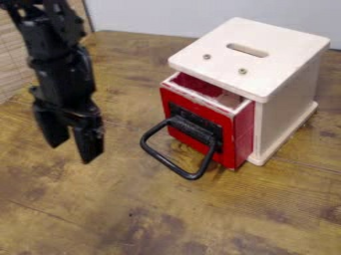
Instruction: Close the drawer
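The red drawer (202, 118) with its black front panel sticks a little way out of the cream-white cabinet (273, 70). Its large black loop handle (177, 150) hangs forward and down to the wooden table. My black gripper (71, 136) hangs to the left of the handle, fingers pointing down, jaws open, nothing between them. A clear gap separates it from the handle and the drawer.
The cabinet top has a slot (246, 49) and two small screws. The wooden table (160, 214) stretches in front and to the left. A woven surface (11, 60) stands at the left edge behind the arm.
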Robot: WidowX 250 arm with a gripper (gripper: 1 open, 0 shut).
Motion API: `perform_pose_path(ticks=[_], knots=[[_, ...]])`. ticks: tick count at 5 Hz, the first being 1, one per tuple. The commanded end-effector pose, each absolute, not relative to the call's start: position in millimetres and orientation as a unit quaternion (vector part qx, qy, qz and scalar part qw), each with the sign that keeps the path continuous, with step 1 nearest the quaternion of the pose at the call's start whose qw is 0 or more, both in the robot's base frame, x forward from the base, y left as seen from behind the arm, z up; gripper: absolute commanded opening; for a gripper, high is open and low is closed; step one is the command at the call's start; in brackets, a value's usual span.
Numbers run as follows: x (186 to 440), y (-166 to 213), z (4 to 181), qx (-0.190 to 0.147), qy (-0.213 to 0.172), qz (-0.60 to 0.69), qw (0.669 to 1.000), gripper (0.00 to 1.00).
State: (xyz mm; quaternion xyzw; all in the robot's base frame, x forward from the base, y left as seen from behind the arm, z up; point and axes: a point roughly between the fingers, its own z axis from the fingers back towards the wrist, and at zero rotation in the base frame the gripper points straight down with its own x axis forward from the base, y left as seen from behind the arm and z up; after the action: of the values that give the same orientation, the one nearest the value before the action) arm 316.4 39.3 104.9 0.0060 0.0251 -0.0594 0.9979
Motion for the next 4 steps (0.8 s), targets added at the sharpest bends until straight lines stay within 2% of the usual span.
perform_pose_path(ticks=[1,2,4], knots=[[323,55,133.1,0.016,-0.009,-0.027,0.999,1.0],[331,48,134.3,0.025,-0.012,-0.061,0.998,1.0],[336,26,125.3,0.038,0.002,-0.109,0.993,1.0]])
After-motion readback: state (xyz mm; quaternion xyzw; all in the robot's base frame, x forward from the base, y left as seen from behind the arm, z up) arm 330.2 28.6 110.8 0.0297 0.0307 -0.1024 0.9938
